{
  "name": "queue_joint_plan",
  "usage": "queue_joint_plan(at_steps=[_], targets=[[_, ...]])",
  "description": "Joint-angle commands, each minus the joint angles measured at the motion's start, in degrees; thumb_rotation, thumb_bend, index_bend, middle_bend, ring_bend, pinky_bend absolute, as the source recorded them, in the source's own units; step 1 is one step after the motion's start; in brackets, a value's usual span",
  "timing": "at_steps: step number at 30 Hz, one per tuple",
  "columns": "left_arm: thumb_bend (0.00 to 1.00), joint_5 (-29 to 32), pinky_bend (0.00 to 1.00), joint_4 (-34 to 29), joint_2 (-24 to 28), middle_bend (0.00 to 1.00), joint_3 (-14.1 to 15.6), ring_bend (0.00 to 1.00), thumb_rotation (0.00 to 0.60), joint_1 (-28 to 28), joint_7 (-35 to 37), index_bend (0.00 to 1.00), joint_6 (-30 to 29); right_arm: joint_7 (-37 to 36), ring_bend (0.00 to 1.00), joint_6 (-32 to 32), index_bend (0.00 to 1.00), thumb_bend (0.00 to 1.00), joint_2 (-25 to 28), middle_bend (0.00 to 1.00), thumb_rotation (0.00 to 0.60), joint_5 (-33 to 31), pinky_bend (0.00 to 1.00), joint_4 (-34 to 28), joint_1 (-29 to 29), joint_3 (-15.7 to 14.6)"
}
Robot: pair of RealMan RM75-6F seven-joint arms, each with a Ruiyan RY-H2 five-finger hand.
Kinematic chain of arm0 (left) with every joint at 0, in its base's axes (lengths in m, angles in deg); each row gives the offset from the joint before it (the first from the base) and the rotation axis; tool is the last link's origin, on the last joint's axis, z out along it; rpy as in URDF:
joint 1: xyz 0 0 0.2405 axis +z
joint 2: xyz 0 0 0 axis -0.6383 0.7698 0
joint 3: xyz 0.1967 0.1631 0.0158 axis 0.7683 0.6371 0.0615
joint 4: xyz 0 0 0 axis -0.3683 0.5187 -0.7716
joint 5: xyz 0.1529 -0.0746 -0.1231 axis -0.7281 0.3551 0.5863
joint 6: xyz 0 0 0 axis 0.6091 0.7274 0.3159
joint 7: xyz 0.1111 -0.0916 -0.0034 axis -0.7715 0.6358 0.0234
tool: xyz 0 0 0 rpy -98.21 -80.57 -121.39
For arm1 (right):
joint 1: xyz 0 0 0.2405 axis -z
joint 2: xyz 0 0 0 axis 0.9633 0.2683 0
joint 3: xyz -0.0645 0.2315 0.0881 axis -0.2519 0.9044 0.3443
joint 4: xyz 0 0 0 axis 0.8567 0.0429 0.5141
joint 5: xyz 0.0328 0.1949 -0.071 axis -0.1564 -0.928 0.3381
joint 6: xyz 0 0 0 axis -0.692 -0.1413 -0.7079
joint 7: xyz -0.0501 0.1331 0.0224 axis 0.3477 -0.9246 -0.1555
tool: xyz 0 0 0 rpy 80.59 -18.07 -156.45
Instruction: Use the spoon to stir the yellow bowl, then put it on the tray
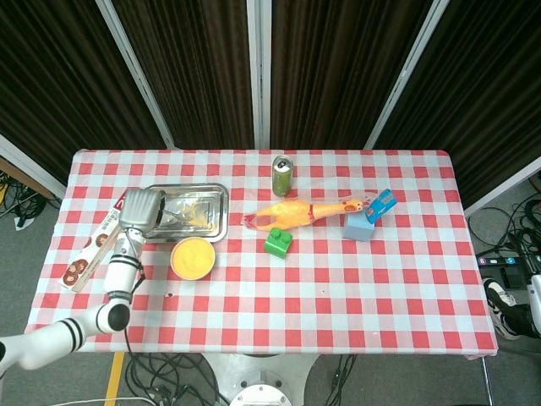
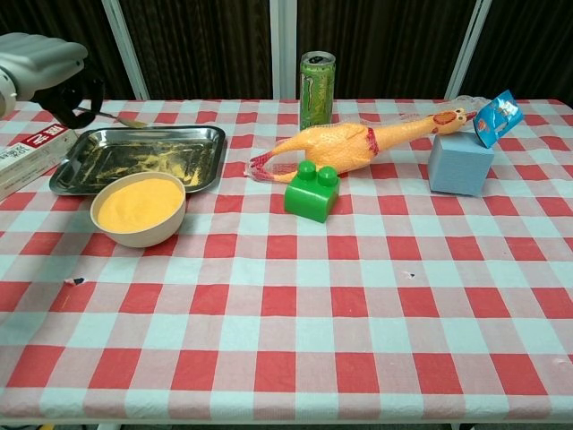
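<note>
The left hand (image 2: 40, 67) grips a slim metal spoon (image 2: 121, 119) by its handle, the bowl end pointing out over the steel tray (image 2: 63, 180), apparently above it rather than resting on it. The spoon is thin and pale, its tip tinged yellow in the chest view; in the head view it shows only as a faint line beside the hand (image 1: 140, 210).

The tray (shallow, rectangular) carries scattered yellow powder across its floor. Just in front of it stands the yellow bowl (image 2: 139, 211), filled nearly to the rim with smooth yellow powder.

A long printed box (image 1: 97, 240) lies along the table's left edge, close beside the tray. Open checked cloth stretches across the whole near half of the table (image 2: 295, 340). The right hand is out of both views.
</note>
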State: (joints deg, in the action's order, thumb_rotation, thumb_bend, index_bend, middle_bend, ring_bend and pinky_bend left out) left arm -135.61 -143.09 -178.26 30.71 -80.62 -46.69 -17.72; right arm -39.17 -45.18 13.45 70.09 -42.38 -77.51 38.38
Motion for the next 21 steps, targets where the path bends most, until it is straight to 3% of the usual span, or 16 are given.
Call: queue_joint_plan(at_steps=[1, 10, 13, 16, 18, 21], targets=[[0.42, 4.44, 0.98, 5.06, -2.07, 0.9, -0.89, 0.9, 0.6, -2.85, 1.7, 0.58, 4.27, -0.07, 0.0, 0.14, 0.0, 0.16, -0.04, 0.2, 0.6, -0.13, 0.07, 0.12, -0.03, 0.0], [0.41, 11.44, 0.97, 11.07, -4.28, 0.85, 1.2, 0.87, 0.6, -6.22, -1.44, 0.43, 8.48, -0.53, 0.0, 0.45, 0.0, 0.16, -0.18, 0.2, 0.6, -0.7, 0.07, 0.63, 0.06, 0.03], [0.41, 12.11, 0.97, 8.9, -2.67, 0.79, 0.71, 0.81, 0.6, -5.58, 0.38, 0.34, 7.42, -0.73, 0.0, 0.21, 0.0, 0.16, -0.04, 0.2, 0.6, -0.75, 0.07, 0.75, 0.21, 0.08], [0.38, 9.73, 0.95, 3.61, 1.16, 0.72, 0.43, 0.73, 0.6, -3.2, 3.67, 0.31, 3.48, -0.8, 0.0, 0.13, 0.0, 0.16, 0.21, 0.2, 0.6, -0.86, 0.07, 0.84, 0.33, 0.1], [0.35, 6.24, 0.88, -0.53, 4.14, 0.68, 0.87, 0.66, 0.6, -0.54, 6.19, 0.31, -1.43, -0.97, 0.0, 0.33, 0.0, 0.16, 0.38, 0.2, 0.6, -0.86, 0.07, 0.83, 0.31, 0.05], [0.29, 0.51, 0.68, -5.81, 8.15, 0.59, 2.7, 0.52, 0.6, 3.78, 9.89, 0.31, -7.88, -1.09, 0.0, 0.6, 0.0, 0.16, 0.49, 0.19, 0.6, -0.93, 0.07, 0.82, 0.27, 0.0]])
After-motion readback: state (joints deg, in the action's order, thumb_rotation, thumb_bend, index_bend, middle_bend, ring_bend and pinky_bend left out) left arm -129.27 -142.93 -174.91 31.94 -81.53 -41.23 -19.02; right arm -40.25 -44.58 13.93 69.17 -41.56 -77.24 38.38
